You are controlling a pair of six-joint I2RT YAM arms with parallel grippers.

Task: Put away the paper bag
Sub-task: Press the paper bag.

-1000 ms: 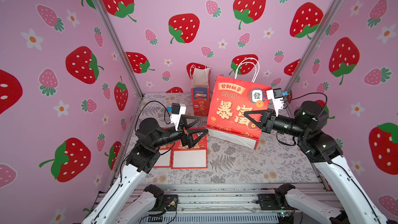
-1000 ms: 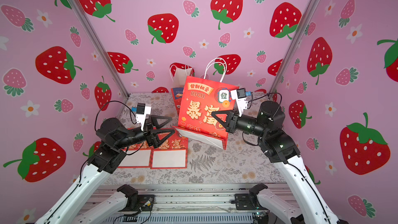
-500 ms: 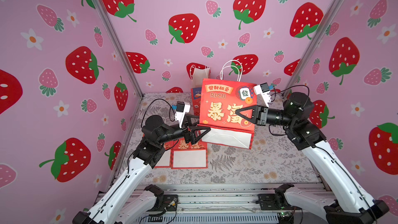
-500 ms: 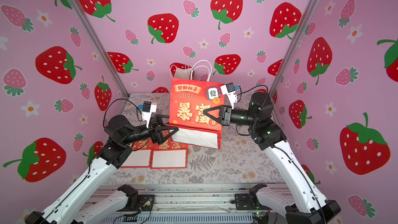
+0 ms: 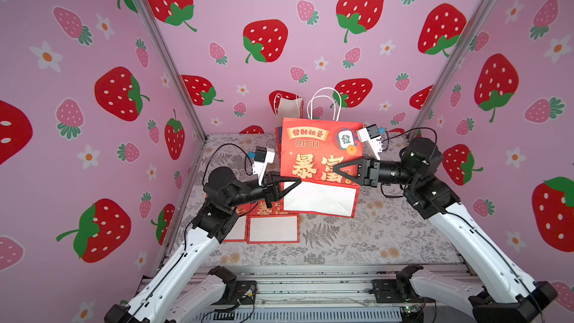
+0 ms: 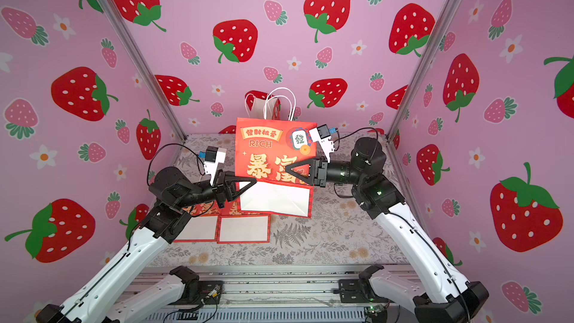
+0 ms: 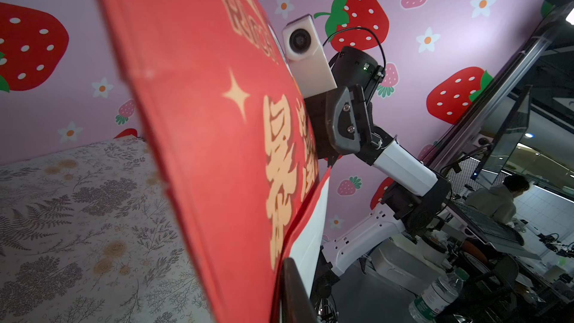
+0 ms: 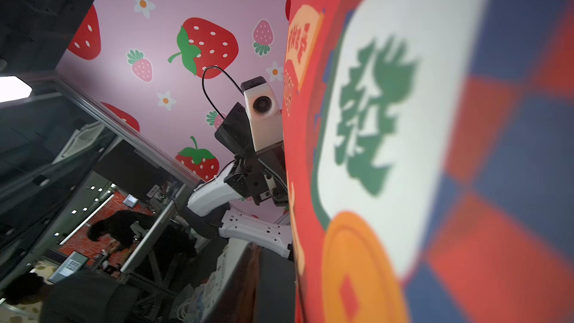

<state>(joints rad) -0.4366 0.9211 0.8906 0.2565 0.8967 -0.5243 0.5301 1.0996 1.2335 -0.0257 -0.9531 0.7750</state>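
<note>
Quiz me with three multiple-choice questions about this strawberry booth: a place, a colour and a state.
1. Where do the flat folded bags lie?
A) on the table by the left arm
B) on the back wall
C) on the right arm

2. The paper bag has handles that are:
A) black
B) white
C) green

3. The left hand is:
A) wide open
B) out of sight
C) shut on the paper bag

Answers: 1 A, they lie flat beside that arm; 2 B, white loops rise above the red bag; 3 C, it pinches the bag's bottom corner.
</note>
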